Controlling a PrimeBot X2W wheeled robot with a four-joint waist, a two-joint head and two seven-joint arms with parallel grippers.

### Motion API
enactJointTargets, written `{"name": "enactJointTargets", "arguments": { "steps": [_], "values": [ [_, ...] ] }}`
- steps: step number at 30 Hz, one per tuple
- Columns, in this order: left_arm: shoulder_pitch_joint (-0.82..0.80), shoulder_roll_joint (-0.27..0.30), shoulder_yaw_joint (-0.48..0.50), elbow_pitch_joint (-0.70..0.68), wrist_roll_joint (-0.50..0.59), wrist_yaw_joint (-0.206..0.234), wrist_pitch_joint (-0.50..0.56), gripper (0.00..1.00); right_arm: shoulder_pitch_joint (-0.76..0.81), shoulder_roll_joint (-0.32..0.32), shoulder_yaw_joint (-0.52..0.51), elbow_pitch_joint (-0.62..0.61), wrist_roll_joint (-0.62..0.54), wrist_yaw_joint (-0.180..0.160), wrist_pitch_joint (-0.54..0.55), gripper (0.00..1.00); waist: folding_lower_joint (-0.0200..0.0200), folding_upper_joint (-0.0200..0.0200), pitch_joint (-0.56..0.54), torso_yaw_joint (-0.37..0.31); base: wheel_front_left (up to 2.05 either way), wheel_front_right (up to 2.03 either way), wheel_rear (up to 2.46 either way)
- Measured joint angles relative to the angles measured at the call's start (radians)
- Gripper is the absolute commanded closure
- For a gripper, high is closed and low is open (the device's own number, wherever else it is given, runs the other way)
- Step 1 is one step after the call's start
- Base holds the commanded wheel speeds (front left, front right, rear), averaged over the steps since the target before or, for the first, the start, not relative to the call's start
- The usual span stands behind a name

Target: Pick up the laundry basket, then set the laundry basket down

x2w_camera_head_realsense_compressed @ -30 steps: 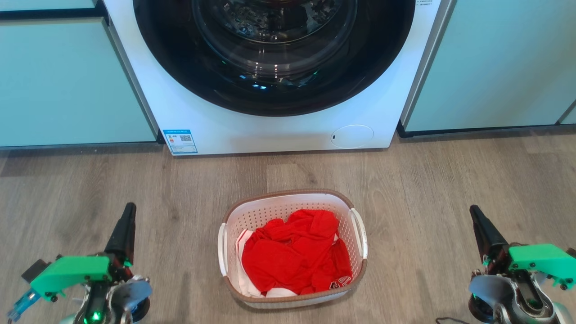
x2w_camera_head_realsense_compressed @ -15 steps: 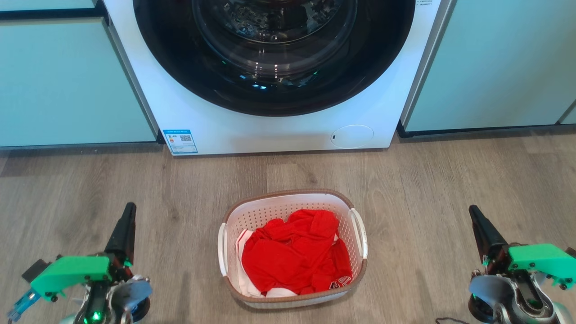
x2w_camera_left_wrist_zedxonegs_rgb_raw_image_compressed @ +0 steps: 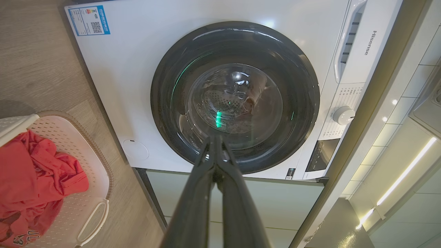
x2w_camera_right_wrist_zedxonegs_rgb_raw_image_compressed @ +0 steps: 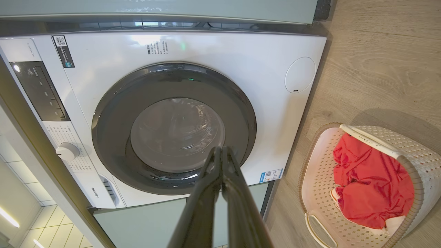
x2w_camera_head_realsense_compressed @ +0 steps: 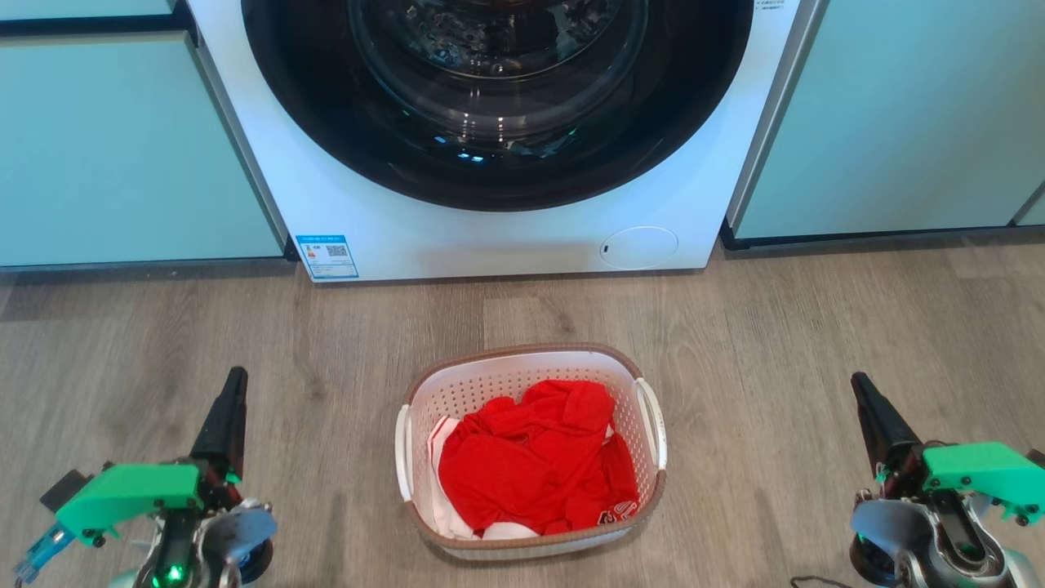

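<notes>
Currently laundry basket (x2w_camera_head_realsense_compressed: 490, 385) sits flat on floor (x2w_camera_head_realsense_compressed: 775, 343), lower centre of head view, red clothes (x2w_camera_head_realsense_compressed: 539, 465) inside. That fits either pre-lift or already set down; any lift prob wants both side handles (x2w_camera_head_realsense_compressed: 653, 425) taken evenly. Left gripper (x2w_camera_head_realsense_compressed: 235, 380) (lower left) & right gripper (x2w_camera_head_realsense_compressed: 859, 382) (lower right): fingers (x2w_camera_head_realsense_compressed: 222, 429) pressed together, holding nothing, well apart from basket.
</notes>
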Motion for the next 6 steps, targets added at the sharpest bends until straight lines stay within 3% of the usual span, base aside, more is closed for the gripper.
{"name": "enactJointTargets", "arguments": {
  "steps": [6],
  "values": [
    [0.000, 0.000, 0.000, 0.000, 0.000, 0.000, 0.000, 1.00, 0.000, 0.000, 0.000, 0.000, 0.000, 0.000, 0.000, 1.00, 0.0000, 0.0000, 0.000, 0.000, 0.00, 0.00, 0.00]
  ]
}}
